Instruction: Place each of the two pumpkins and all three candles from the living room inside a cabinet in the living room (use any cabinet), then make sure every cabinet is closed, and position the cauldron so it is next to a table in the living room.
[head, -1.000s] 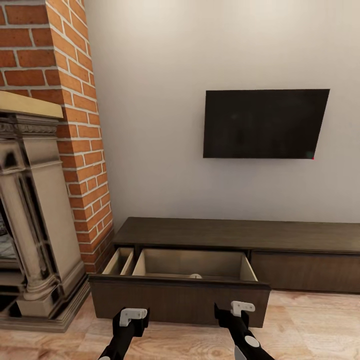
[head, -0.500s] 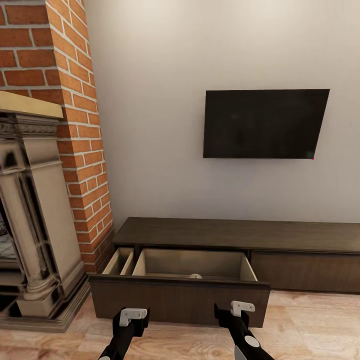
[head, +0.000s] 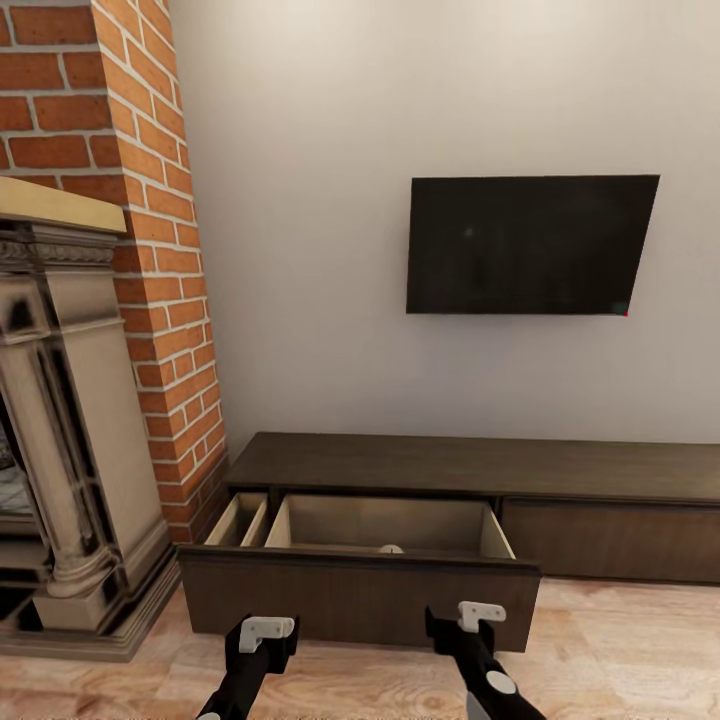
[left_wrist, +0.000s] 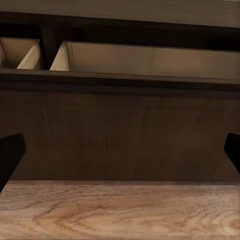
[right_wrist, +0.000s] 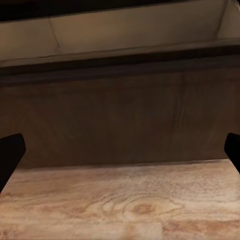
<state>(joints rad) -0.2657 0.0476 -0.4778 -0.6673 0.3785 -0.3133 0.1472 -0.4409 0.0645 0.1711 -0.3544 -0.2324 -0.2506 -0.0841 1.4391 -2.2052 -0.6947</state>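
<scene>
long dark cabinet (head: 470, 470) sat against the white wall under a black tv (head: 530, 245), brick chimney (head: 150, 250) and stone fireplace (head: 60, 420) to its left. its big left drawer (head: 355, 590) was pulled out over the wood floor (head: 620, 650), pale inside, with a narrow side compartment (head: 240, 520) at the left end. just the top of a small pale round thing (head: 391, 549), maybe a candle, peeked over the drawer front in the main compartment; couldn't tell for sure. left gripper (head: 262, 640) and right gripper (head: 470, 625) hung low in front of the drawer front, near it, apart from each other. both wrist views faced the drawer front (left_wrist: 120, 135) (right_wrist: 120, 120) with dark fingertips (left_wrist: 10, 155) (right_wrist: 10, 152) at the far edges, so both jaws stood wide apart, holding nothing.
</scene>
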